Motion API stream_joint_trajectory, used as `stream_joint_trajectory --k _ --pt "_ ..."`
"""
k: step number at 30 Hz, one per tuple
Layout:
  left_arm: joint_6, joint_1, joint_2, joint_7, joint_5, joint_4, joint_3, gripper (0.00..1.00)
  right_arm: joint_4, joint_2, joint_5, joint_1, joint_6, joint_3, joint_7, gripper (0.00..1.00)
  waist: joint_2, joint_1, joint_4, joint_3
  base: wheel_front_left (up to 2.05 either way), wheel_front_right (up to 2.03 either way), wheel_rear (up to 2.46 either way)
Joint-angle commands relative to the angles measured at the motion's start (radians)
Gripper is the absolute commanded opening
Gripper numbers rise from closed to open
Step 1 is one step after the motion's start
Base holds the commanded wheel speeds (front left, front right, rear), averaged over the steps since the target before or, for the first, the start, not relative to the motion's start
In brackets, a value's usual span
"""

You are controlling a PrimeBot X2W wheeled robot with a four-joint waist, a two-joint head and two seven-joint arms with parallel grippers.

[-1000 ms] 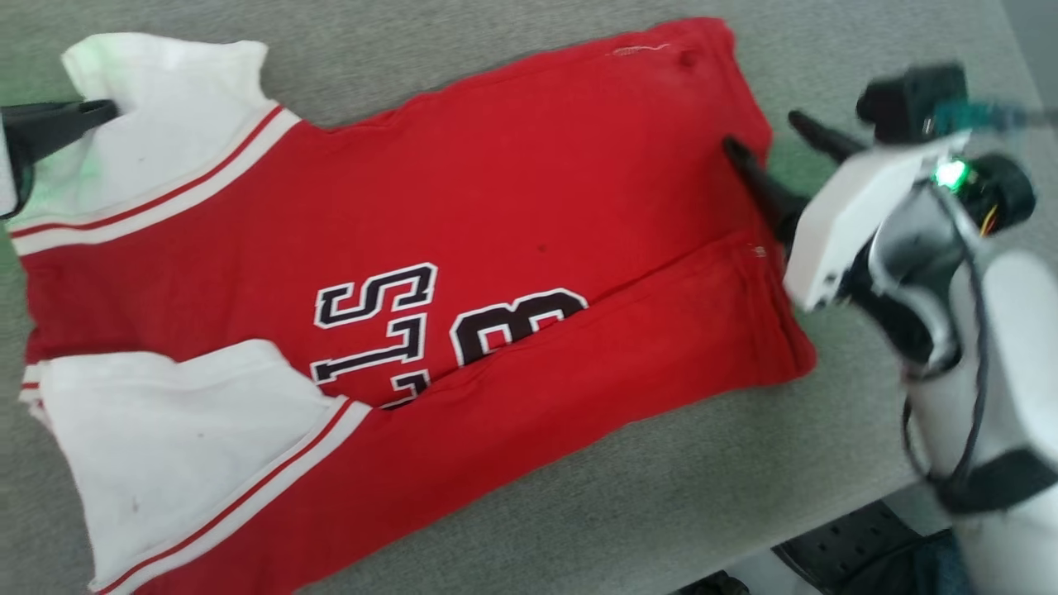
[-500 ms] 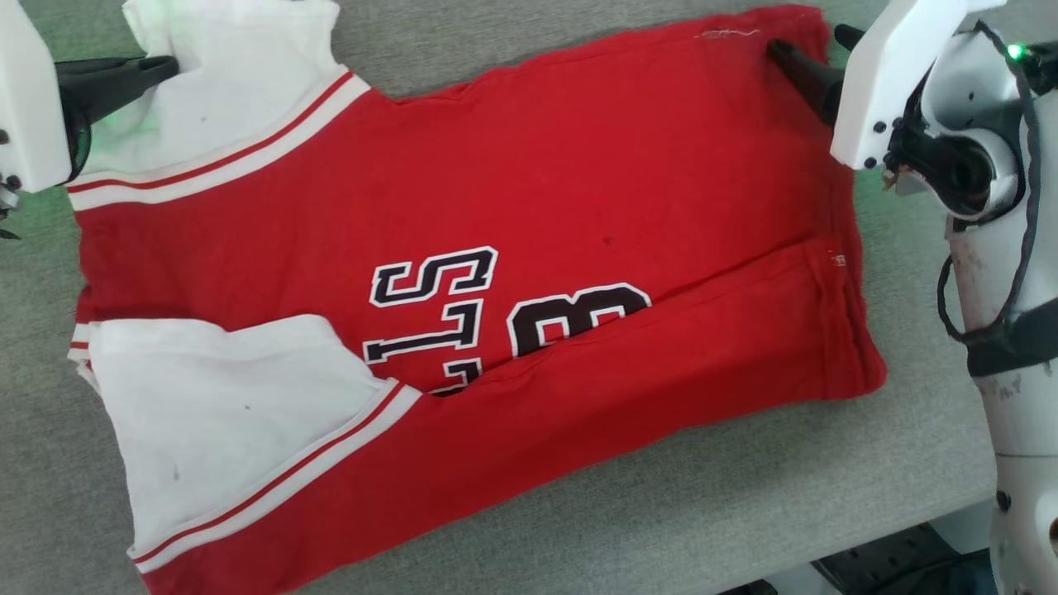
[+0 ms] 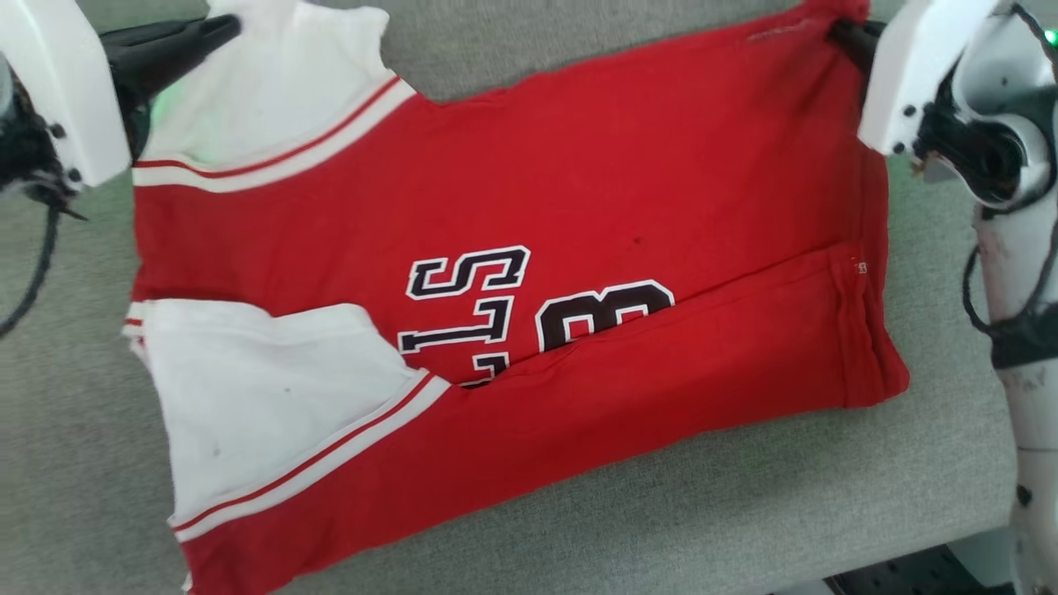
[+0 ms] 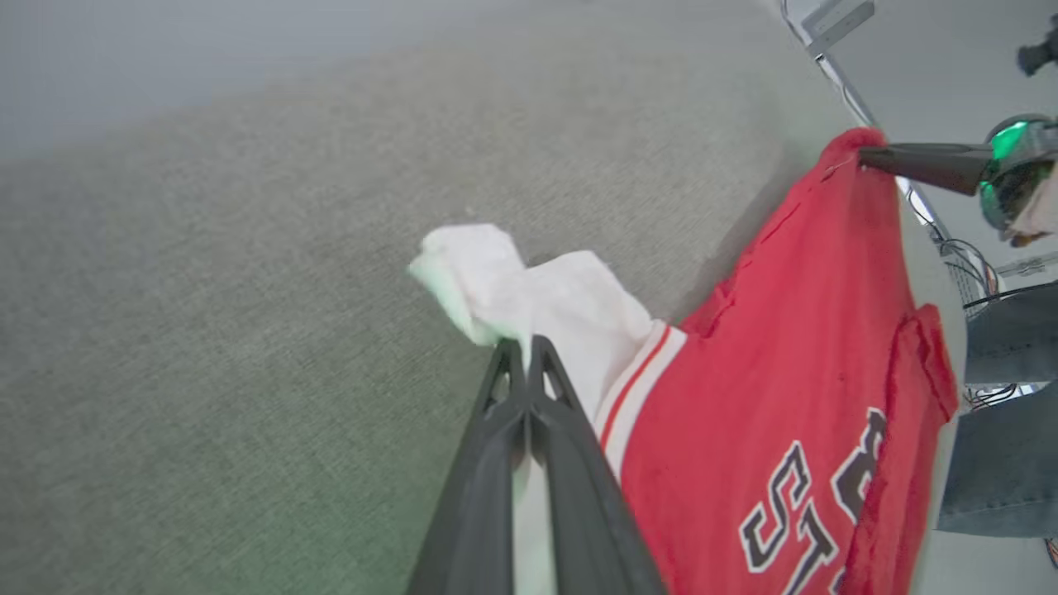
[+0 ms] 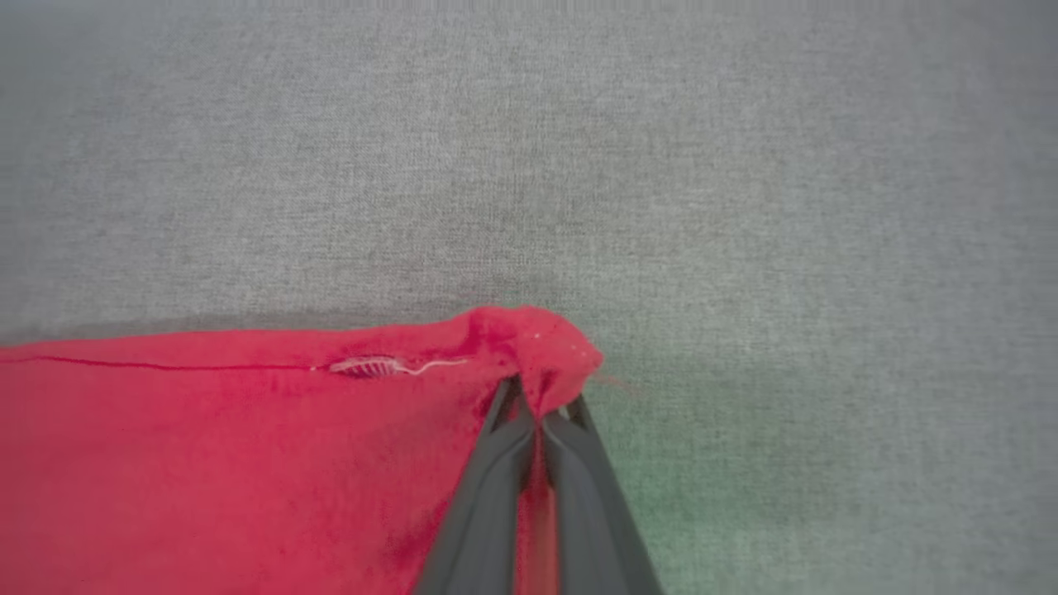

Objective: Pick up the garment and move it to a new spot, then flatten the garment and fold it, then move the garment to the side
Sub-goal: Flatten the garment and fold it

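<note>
The garment [image 3: 579, 190], a red T-shirt with white sleeves and dark print, lies flat on the grey table, its near side folded over the print. My left gripper [image 3: 231, 25] is at the far left, shut on the far white sleeve [image 4: 529, 289]. In the left wrist view its fingertips [image 4: 522, 345] pinch that sleeve's cloth. My right gripper [image 3: 839, 33] is at the far right corner of the hem. The right wrist view has it [image 5: 537, 397] shut on the bunched red corner [image 5: 537, 339], slightly raised. The left wrist view also catches the right gripper [image 4: 864, 155] at that corner.
The grey fabric-covered table [image 3: 744, 512] has bare surface beyond the garment and in front of it. Its near right edge [image 3: 950, 541] drops off at the lower right. What looks like a person's denim-clad legs [image 4: 992, 463] and cables [image 4: 950, 248] stand past the table's right side.
My right gripper has gone from open beside the hem to the hem's far corner and shut on it. The camera has shifted. The left gripper keeps its hold on the sleeve.
</note>
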Motion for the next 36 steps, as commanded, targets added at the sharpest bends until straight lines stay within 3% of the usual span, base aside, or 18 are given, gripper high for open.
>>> stream_joint_trajectory --k 1,7,15,23,30,33,36 --pt "0.002 0.024 0.006 -0.030 -0.020 -0.031 0.007 0.00 -0.015 -0.018 0.011 0.029 -0.001 0.003 -0.005 0.00 0.0000 -0.0001 0.019 -0.036 0.00 0.00 0.00" --pt "0.002 0.125 0.049 -0.174 -0.023 -0.199 -0.001 0.00 -0.111 -0.103 0.058 0.139 -0.001 0.023 0.020 0.00 0.0000 -0.0001 0.075 -0.124 0.00 0.00 0.00" --pt "0.002 0.313 0.137 -0.409 -0.005 -0.409 -0.048 0.00 -0.341 -0.234 0.133 0.395 -0.001 0.023 0.058 0.00 0.0000 -0.0001 0.152 -0.216 0.00 0.00 0.00" --pt "0.002 0.549 0.228 -0.665 0.016 -0.531 -0.101 0.00 -0.536 -0.286 0.165 0.651 -0.001 -0.052 0.118 0.00 0.0000 -0.0001 0.187 -0.265 0.00 0.00 0.00" --pt "0.002 0.711 0.195 -0.703 0.015 -0.526 -0.082 0.00 -0.628 -0.271 0.166 0.800 -0.001 -0.131 0.125 0.00 0.0000 -0.0001 0.204 -0.270 0.00 0.00 0.00" --pt "0.002 0.797 0.142 -0.703 0.046 -0.484 -0.039 0.00 -0.643 -0.251 0.151 0.859 -0.001 -0.159 0.115 0.00 0.0000 -0.0001 0.215 -0.264 0.00 0.00 0.00" --pt "0.002 0.868 0.053 -0.704 0.061 -0.412 0.018 0.00 -0.600 -0.223 0.121 0.883 -0.001 -0.157 0.078 0.00 0.0000 -0.0001 0.219 -0.248 0.00 0.00 0.00"
